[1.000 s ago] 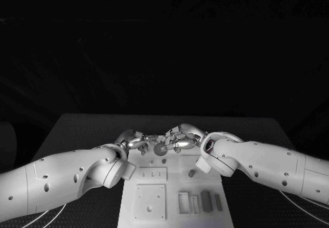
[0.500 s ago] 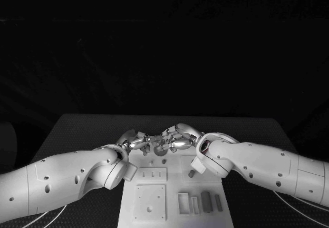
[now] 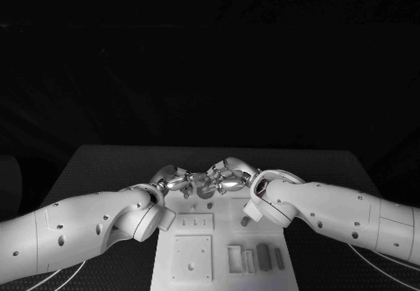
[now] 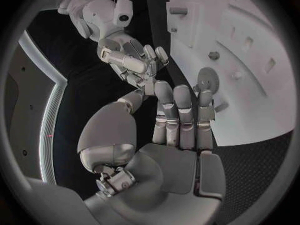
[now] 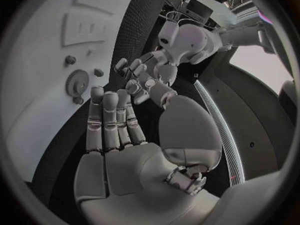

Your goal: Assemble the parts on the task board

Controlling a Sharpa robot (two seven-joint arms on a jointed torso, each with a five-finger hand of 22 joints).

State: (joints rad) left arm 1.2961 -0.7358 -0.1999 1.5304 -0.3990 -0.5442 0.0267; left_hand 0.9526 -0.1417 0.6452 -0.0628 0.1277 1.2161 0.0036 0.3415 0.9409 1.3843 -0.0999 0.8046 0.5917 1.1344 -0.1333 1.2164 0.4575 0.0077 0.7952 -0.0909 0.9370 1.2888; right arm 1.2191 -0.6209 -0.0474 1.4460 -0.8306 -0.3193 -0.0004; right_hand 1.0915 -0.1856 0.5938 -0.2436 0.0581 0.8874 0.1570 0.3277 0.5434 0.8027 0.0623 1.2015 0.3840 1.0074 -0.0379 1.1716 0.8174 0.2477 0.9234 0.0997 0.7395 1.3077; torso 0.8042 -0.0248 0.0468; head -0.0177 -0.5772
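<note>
The white task board (image 3: pixel 223 279) runs down the middle of the table. A small grey gear (image 3: pixel 204 190) sits at its far end, also seen as gear (image 4: pixel 207 79) and gear (image 5: pixel 77 81). My left hand (image 3: pixel 175 180) and right hand (image 3: pixel 229 176) meet over that far end, one on each side of the gear. In the left wrist view the left hand (image 4: pixel 181 120) has its fingers bent, with their tips right by the gear. The right hand (image 5: pixel 115 130) is part open, its fingers reaching toward the gear. Only the left hand holds anything, a small part between thumb and forefinger.
Nearer me the board carries a slotted block (image 3: pixel 194 222), a square plate (image 3: pixel 192 254) and several upright grey parts (image 3: pixel 263 251). Small pegs (image 4: pixel 213 55) stand near the gear. Black table (image 3: pixel 105 163) surrounds the board.
My right hand has shifted left toward the left hand and the gear. The left hand has barely moved.
</note>
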